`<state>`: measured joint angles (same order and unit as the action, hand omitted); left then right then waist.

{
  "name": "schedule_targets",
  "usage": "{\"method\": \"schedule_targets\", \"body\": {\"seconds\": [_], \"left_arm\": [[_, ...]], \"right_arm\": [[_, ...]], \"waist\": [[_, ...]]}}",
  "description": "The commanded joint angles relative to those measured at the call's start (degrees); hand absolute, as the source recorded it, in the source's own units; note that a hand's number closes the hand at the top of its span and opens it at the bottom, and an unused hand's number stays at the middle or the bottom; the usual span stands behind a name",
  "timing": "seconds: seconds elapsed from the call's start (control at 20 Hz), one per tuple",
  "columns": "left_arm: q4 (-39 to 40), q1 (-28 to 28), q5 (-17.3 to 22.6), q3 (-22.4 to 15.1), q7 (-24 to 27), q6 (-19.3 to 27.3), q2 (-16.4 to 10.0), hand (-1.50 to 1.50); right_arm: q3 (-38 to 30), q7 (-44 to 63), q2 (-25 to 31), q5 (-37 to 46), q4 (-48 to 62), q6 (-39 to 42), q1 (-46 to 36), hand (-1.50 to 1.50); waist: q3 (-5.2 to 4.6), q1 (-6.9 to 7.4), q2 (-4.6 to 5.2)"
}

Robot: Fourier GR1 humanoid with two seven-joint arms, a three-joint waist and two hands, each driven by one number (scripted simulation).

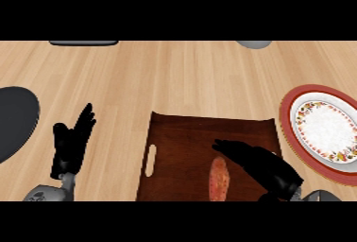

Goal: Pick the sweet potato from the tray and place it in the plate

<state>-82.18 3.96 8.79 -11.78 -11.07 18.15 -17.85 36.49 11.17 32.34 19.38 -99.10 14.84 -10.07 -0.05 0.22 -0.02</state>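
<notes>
A reddish-orange sweet potato [218, 178] lies lengthwise on the dark brown tray [181, 142], near the tray's front middle. My right hand [261, 163] hovers over the tray just right of the sweet potato, fingers stretched toward the upper left and open; its fingers reach above the potato's far end. The plate [324, 130], white with a red rim and a flowered band, sits to the right of the tray with nothing on it. My left hand [72, 142] rests open left of the tray, fingers pointing up.
A dark grey round object [14, 120] sits at the left edge. A dark flat object [83, 43] and a grey rounded object [254, 44] lie at the counter's far edge. Bare wooden counter stretches beyond the tray.
</notes>
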Motion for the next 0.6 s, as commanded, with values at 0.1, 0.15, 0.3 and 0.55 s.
{"method": "schedule_targets", "body": {"seconds": [0.1,0.15,0.3,0.55], "left_arm": [[-3.18,-1.99,-2.11,1.27,-1.82,-1.64,0.99,0.00],[-2.39,-1.56,-2.65,0.87,-1.35,-1.70,1.84,0.00],[2.67,2.28,-2.39,4.64,-0.37,-4.33,1.99,0.00],[3.36,-0.07,-5.86,3.28,2.90,-3.50,6.38,0.00]], "right_arm": [[-1.05,4.34,-6.57,4.97,1.53,5.05,0.13,-1.50],[-1.28,-0.26,-8.99,6.42,8.68,3.82,-1.90,-1.50],[-3.81,3.64,-8.05,6.54,1.20,8.71,0.34,-1.50],[-4.72,-0.86,-11.19,10.38,4.55,10.77,1.44,-1.50]], "waist": [[0.05,-0.06,-0.03],[0.06,0.06,0.03],[0.04,-0.33,0.00],[0.04,-0.21,0.03]]}}
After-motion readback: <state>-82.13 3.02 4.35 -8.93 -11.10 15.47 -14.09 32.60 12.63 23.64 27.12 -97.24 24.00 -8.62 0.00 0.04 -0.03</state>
